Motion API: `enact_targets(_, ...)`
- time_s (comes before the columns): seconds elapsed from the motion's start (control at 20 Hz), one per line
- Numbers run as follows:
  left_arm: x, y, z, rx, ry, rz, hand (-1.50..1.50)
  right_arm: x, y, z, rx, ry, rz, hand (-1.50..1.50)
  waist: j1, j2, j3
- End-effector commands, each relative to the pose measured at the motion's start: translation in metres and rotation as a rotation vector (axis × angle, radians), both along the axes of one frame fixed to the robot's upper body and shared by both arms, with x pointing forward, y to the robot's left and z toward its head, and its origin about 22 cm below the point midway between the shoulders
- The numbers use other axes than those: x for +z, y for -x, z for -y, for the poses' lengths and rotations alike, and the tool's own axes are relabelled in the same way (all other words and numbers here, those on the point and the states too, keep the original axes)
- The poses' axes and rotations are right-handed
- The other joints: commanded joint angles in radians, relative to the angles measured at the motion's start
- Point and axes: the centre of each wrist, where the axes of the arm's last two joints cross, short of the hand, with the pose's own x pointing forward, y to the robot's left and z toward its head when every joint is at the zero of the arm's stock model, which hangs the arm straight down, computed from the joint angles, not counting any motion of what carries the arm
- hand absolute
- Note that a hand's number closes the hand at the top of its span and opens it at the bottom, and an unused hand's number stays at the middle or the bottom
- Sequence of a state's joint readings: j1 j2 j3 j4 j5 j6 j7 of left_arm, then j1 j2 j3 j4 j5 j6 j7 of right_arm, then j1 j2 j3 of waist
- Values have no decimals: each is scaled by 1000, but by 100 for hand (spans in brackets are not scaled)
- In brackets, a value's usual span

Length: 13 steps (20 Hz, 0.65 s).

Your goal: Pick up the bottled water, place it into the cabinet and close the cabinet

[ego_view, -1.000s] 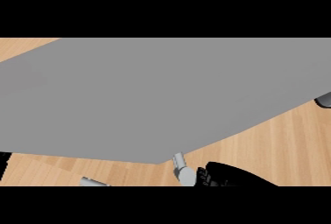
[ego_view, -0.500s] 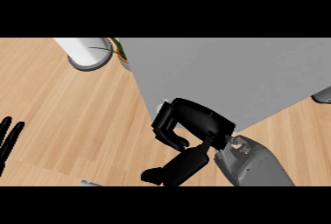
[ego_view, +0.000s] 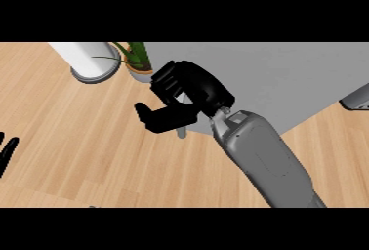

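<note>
1. One thing you can't find: the bottled water, nowhere visible.
2. Right hand [ego_view: 189, 93] curled at cabinet door [ego_view: 288, 73] edge; grasp unclear.
3. Left hand [ego_view: 6, 152] cut off, fingers straight.
4. Plant pot [ego_view: 141, 73] half hidden.

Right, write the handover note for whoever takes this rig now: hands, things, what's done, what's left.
Right hand: fingers curled at the edge of the grey cabinet door, just above its handle; no bottle in it.
Left hand: open, resting at the view's left edge.
Bottled water: not in view; cannot tell whether it is inside the cabinet.
Left: probably confirm the bottle is in, then finish closing the door.
</note>
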<state>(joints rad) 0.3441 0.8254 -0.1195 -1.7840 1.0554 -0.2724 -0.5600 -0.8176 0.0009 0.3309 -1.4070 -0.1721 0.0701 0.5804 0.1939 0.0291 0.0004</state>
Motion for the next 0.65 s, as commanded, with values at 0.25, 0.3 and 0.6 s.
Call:
enact_targets(0.25, -5, 9, -4, 10, 15, -12, -150, 24, -39, -9, -242, -152, 37, -150, -12, 7, -4)
enact_targets(0.3, -3, 7, -1, 10, 14, 1, -150, 25, -41, -12, -237, -159, 11, -150, -17, 8, -3)
enact_targets(0.6, -5, 9, -6, 23, 8, 1, -150, 23, -49, -25, -254, -215, -15, -150, -39, 12, -3)
